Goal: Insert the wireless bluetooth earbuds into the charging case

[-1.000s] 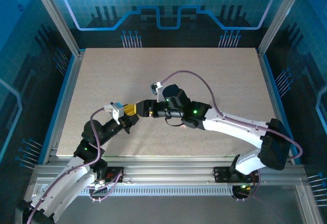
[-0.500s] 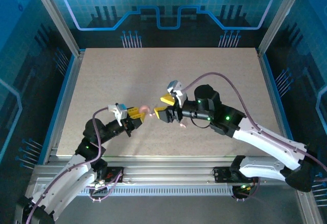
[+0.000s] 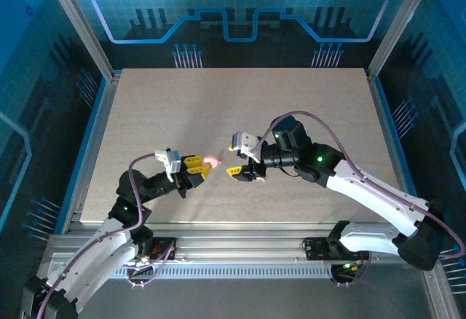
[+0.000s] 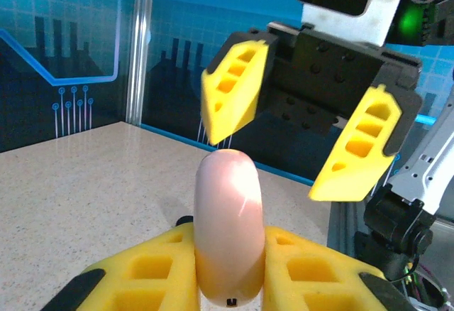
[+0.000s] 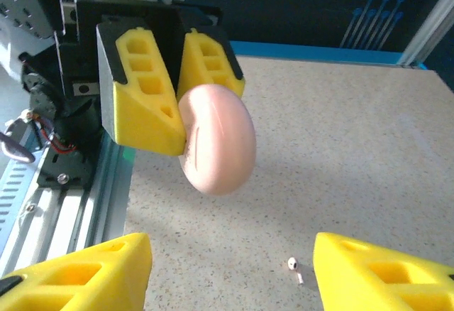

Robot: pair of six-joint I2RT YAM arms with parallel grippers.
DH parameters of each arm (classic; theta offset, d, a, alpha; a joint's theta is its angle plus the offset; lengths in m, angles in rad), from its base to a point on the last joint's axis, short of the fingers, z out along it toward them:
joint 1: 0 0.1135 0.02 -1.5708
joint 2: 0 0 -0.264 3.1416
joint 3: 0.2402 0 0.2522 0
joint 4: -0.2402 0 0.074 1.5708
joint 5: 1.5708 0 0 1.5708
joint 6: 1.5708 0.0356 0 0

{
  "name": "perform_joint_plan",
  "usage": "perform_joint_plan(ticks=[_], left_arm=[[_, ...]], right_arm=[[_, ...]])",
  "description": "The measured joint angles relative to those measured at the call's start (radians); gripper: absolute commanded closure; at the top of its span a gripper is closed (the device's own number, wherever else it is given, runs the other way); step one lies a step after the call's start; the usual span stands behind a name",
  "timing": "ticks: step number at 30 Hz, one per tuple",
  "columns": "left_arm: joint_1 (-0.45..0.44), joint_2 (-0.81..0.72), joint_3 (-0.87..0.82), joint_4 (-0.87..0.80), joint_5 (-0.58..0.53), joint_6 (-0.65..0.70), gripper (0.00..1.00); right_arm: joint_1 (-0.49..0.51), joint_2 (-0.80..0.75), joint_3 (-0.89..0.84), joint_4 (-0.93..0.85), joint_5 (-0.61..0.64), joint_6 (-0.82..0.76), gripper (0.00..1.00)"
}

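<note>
The charging case [image 4: 228, 219] is a smooth pink oval, and my left gripper [image 4: 228, 234] is shut on its lower half and holds it up off the table. In the top view the case [image 3: 212, 161] pokes out of the left gripper [image 3: 198, 164] toward my right gripper [image 3: 238, 157]. The right gripper's yellow fingers [image 4: 234, 87] stand wide apart just beyond the case and do not touch it. From the right wrist, the case [image 5: 220, 140] hangs ahead of my open right gripper [image 5: 230, 275]. One tiny whitish earbud [image 5: 293, 267] lies on the table below.
The speckled beige table [image 3: 291, 100] stretches behind both arms. The metal rail and left arm base [image 5: 64, 162] run along the near edge. Blue walls and aluminium posts [image 3: 80, 28] close in the sides.
One second ago the right gripper was pressed up against the left gripper. It has drawn back to the right with its jaws apart, and the pink case stays in the left gripper.
</note>
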Motion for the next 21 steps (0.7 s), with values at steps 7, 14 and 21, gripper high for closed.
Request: perform_joint_plan(ticks=[7, 14, 21], left_arm=[[0.0, 0.0, 0.0, 0.028, 0.012, -0.017, 0.78], [0.0, 0.0, 0.0, 0.043, 0.019, -0.018, 0.78], [-0.001, 0.0, 0.0, 0.044, 0.019, -0.018, 0.78]], right_arm=[[-0.015, 0.101, 0.078, -0.023, -0.102, -0.043, 0.44], [-0.024, 0.172, 0.153, -0.067, -0.204, -0.085, 0.52], [-0.025, 0.213, 0.195, -0.1, -0.27, -0.116, 0.63]])
